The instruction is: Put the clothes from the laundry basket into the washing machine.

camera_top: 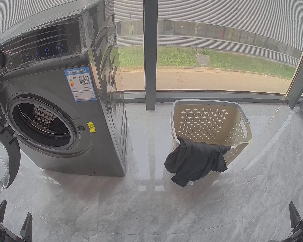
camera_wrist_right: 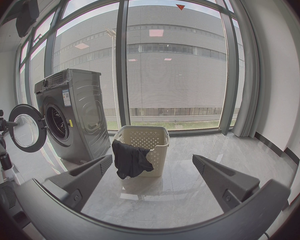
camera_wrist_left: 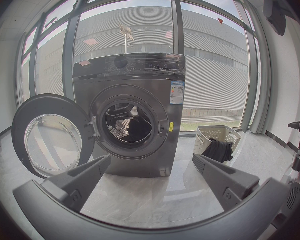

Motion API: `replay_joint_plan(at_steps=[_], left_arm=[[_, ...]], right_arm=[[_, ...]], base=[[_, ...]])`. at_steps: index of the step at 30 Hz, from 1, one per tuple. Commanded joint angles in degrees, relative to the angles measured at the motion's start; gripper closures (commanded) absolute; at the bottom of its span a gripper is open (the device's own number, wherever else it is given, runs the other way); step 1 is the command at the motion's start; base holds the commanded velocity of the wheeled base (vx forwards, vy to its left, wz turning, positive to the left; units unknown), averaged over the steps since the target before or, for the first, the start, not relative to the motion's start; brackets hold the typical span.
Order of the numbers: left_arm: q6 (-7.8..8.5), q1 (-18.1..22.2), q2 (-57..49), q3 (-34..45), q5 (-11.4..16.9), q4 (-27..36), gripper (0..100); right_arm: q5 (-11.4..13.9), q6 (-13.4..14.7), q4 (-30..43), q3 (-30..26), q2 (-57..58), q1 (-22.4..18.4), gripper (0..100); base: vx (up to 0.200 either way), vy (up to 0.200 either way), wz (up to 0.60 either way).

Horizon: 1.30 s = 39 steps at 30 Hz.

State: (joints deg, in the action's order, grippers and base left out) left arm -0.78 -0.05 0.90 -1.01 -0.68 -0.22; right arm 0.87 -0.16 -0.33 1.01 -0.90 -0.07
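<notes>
Nearest, the left gripper (camera_wrist_left: 150,157) and right gripper (camera_wrist_right: 151,157) hang wide-jawed and empty over the floor (camera_top: 158,202), while beyond them a dark garment (camera_top: 195,160) droops over the near rim of the laundry basket (camera_top: 208,102), where a careless tug could tip the light basket or drop cloth short of the open door (camera_top: 3,155) of the washing machine (camera_top: 101,84).

Build, left claw (camera_wrist_left: 150,159) and right claw (camera_wrist_right: 150,158): dark grey wedge-shaped fingers (camera_wrist_right: 230,184), ribbed inner pads (camera_wrist_left: 198,161), one round screw (camera_wrist_right: 227,195) per finger base, curved grey crossbar (camera_wrist_right: 150,230).
</notes>
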Motion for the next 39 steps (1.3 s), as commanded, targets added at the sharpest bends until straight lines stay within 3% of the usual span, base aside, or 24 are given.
replay_joint_plan(at_steps=[1, 11, 29, 39], left_arm=[[-0.1, 0.0, -0.7, 0.9, 0.0, 0.0, 0], [-0.01, 0.0, -0.7, 0.9, 0.0, 0.0, 0], [0.69, 0.0, -0.7, 0.9, 0.1, 0.0, 0], [0.96, 0.0, -0.7, 0.9, 0.2, 0.0, 0]], right_arm=[[0.0, 0.0, 0.0, -1.0, 0.9, 0.0, 0], [0.0, 0.0, 0.0, -1.0, 0.9, 0.0, 0], [0.0, 0.0, 0.0, -1.0, 0.9, 0.0, 0], [0.0, -0.1, 0.0, -1.0, 0.9, 0.0, 0]], base=[[0.0, 0.0, 0.0], [0.0, 0.0, 0.0], [0.0, -0.2, 0.0], [0.0, 0.0, 0.0]])
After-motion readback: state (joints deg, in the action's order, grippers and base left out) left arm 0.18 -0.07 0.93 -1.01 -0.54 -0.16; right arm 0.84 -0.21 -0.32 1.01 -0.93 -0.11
